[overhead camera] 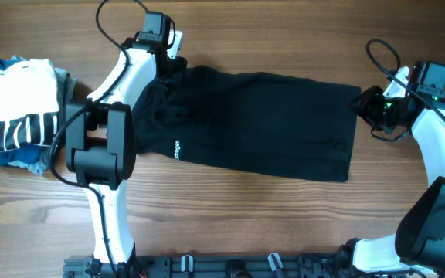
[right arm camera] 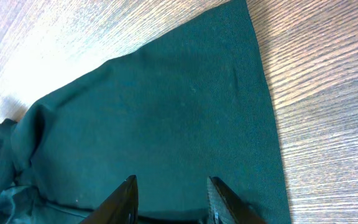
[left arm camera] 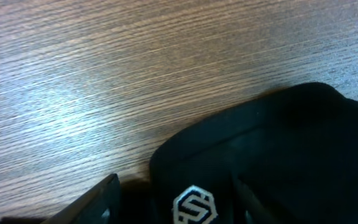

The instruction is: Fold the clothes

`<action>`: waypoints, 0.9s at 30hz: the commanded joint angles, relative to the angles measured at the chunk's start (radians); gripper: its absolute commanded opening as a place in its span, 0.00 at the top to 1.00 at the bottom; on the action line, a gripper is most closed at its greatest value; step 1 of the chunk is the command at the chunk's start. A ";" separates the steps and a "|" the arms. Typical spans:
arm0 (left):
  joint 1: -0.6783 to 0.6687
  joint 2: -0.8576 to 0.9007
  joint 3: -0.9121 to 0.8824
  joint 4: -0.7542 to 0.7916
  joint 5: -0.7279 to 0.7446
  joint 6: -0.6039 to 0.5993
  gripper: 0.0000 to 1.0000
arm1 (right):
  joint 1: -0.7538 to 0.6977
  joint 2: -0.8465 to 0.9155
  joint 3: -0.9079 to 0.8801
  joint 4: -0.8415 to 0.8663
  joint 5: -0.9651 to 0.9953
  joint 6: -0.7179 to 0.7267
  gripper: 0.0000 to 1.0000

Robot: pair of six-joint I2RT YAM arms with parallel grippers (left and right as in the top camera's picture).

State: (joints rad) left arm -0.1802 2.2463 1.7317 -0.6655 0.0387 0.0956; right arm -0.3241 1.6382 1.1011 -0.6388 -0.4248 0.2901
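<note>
— Black cloth right under the right gripper, is it?
— Yes, the T-shirt, though the right wrist camera renders it dark green; the two fingers stand apart with fabric showing in the gap; they pinch nothing that I can see.
— And past the fingers?
— The cloth runs flat to a straight edge; bare wood of the bench lies beyond it.
— The left gripper?
— Its wrist view shows two dark fingers at the bottom edge, just beside a raised hump of black fabric; a white hexagon mark shows low in that view; whether the jaws are closed on the cloth I cannot tell.
— Where does the shirt lie overall?
— Across the middle of the bench, stretched side to side between the two arms; the left gripper is at its far left corner, the right one at its right end; small white lettering sits near its left end.
— Anything further off?
— At the far left, apart from the shirt, a white garment with black stripes heaped on a blue garment.
</note>
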 commanded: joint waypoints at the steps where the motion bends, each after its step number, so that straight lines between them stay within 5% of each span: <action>1: 0.006 -0.005 0.000 0.007 0.038 0.005 0.87 | 0.003 0.015 -0.010 0.003 0.006 0.028 0.64; 2: 0.006 -0.006 0.000 0.025 0.064 0.005 0.96 | 0.003 0.015 -0.010 0.008 0.006 0.028 0.64; 15: 0.017 -0.230 0.000 0.259 0.107 0.005 0.96 | 0.003 0.015 -0.010 0.072 0.007 0.028 0.64; 27: 0.014 -0.281 0.000 0.071 0.106 0.006 0.96 | 0.005 0.020 -0.010 0.104 0.054 0.000 0.63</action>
State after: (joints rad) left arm -0.1699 1.9755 1.7302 -0.5613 0.1326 0.0959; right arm -0.3241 1.6382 1.1011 -0.5568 -0.4099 0.3126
